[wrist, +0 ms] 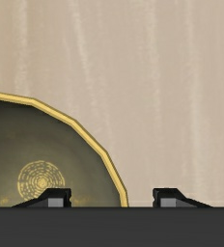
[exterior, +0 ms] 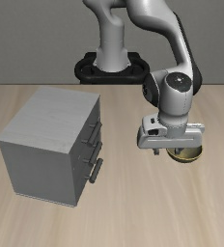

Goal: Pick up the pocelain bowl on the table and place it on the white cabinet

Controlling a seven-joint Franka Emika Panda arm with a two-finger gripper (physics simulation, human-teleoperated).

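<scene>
While my fingers [wrist: 54, 201] stand wide apart astride the gold rim of the porcelain bowl [wrist: 42, 145], one inside and one outside, neither visibly touches that edge. The bowl sits on the table [wrist: 153, 77], well apart from the white cabinet [exterior: 51, 121] toward the exterior view's left, with open table running between them.
</scene>
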